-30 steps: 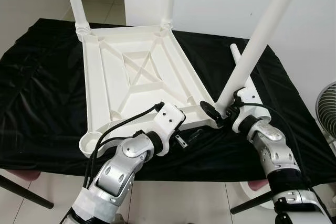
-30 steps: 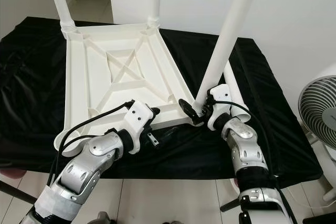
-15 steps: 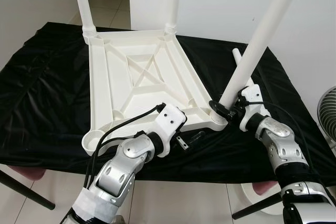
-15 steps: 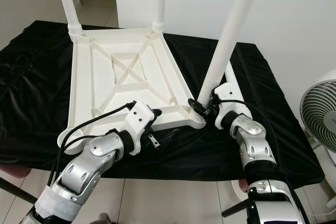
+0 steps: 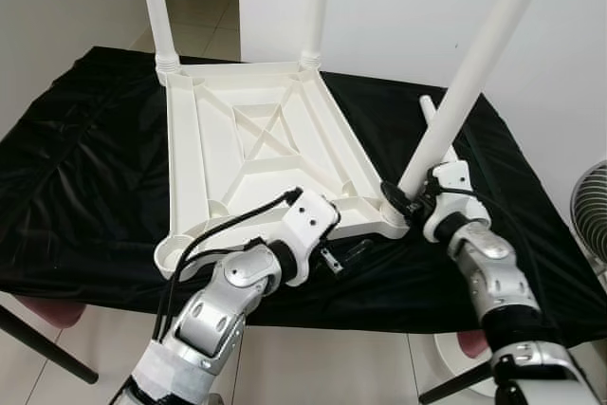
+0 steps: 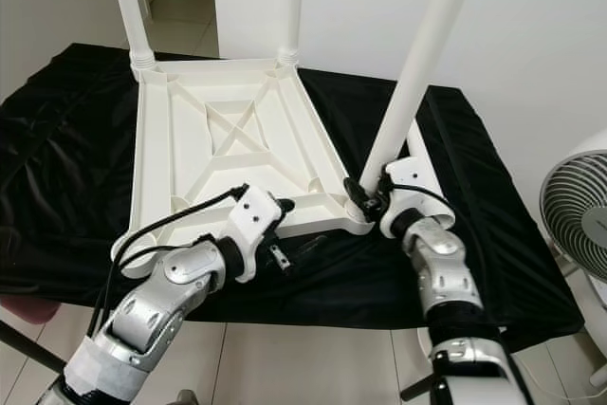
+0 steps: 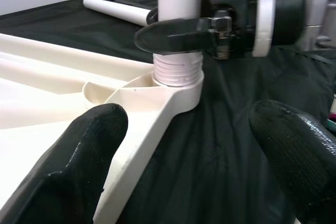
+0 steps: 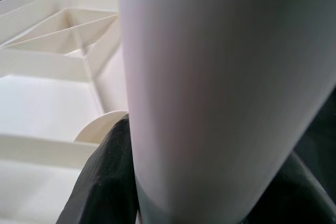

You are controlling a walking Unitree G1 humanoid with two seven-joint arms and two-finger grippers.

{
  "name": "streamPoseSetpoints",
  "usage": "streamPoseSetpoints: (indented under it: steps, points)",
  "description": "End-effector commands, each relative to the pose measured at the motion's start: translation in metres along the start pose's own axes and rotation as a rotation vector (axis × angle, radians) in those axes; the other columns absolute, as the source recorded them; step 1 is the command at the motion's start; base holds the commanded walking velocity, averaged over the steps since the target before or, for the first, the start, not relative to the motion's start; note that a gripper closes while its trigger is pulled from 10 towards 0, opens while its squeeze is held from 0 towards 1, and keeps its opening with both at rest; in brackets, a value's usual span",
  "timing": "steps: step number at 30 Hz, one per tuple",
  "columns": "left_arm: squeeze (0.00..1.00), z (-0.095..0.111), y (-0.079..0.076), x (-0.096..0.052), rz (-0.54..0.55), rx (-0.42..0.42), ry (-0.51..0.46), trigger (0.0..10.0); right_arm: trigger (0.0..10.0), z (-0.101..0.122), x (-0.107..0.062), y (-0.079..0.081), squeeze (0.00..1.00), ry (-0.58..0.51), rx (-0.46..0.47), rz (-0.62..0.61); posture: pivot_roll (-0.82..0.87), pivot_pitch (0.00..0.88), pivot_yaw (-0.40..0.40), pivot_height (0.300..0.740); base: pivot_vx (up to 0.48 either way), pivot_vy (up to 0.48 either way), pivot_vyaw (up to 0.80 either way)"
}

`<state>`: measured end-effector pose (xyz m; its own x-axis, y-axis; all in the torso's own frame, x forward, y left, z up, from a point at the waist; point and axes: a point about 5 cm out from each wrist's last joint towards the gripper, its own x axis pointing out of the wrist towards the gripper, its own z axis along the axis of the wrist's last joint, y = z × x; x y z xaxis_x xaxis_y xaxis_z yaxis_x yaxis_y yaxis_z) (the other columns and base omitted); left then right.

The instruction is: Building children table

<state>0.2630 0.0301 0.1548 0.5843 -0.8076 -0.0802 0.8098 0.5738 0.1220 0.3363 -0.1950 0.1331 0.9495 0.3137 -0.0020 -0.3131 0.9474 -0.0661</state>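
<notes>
Right tool (image 5: 406, 198) pinching upright table leg (image 5: 465, 92) at tabletop (image 5: 247, 154) near-right corner socket; left tool (image 5: 340, 258) spread.

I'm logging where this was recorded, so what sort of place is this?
Probably a room in a home: a pale tiled floor runs back through a doorway, a white standing fan sits by a plain white wall, and the black-draped work table carries the upturned white plastic children's table.

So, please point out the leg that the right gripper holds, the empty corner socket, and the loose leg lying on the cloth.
held leg (image 5: 474, 73), left eye view, middle of its shaft
empty corner socket (image 5: 172, 255), left eye view, its round rim
loose leg (image 7: 118, 10), left wrist view, middle of its shaft
</notes>
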Motion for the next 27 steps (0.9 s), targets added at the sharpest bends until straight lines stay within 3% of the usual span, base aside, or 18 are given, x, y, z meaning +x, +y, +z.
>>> streamPoseSetpoints:
  steps: [1,5,10,12,21,25,26,27]
  points:
    - [0.00,0.003,-0.005,0.000,-0.053,0.000,-0.019,10.0,0.0,-0.010,-0.003,-0.002,0.00,0.058,0.044,-0.120,0.10,0.002,-0.064,0.740,0.000,0.000,0.00]
    - [0.00,0.003,-0.006,0.000,-0.055,0.000,-0.019,10.0,0.0,-0.010,0.000,0.001,0.00,0.061,0.079,-0.195,0.10,0.004,-0.061,0.740,0.000,0.000,0.00]
    - [0.00,0.003,-0.006,0.000,-0.062,-0.001,-0.018,10.0,0.0,-0.007,0.003,0.007,0.00,0.048,0.059,-0.449,0.10,0.006,-0.059,0.740,0.000,0.000,0.00]
    - [0.00,0.003,-0.007,0.000,-0.063,-0.002,-0.018,10.0,0.0,-0.007,0.002,0.009,0.00,0.047,0.060,-0.498,0.10,0.006,-0.059,0.740,0.000,0.000,0.00]
    - [0.00,0.003,-0.008,0.000,-0.066,-0.007,-0.019,10.0,0.0,-0.001,0.008,0.029,0.00,0.030,0.160,-0.647,0.10,0.005,-0.060,0.740,0.000,0.000,0.00]
    - [0.00,0.003,-0.008,0.000,-0.066,-0.006,-0.020,10.0,0.2,0.001,0.009,0.031,0.00,0.022,0.164,-0.639,0.11,0.005,-0.060,0.740,0.000,0.000,0.00]
    - [0.00,0.004,-0.008,0.001,-0.065,-0.005,-0.021,10.0,10.0,0.002,0.010,0.031,0.00,0.016,0.168,-0.629,0.11,0.006,-0.062,0.740,0.000,0.000,0.00]
    - [0.00,0.004,-0.008,0.001,-0.064,-0.005,-0.021,10.0,10.0,0.002,0.009,0.029,0.00,0.008,0.169,-0.626,0.11,0.007,-0.063,0.740,0.000,0.000,0.00]
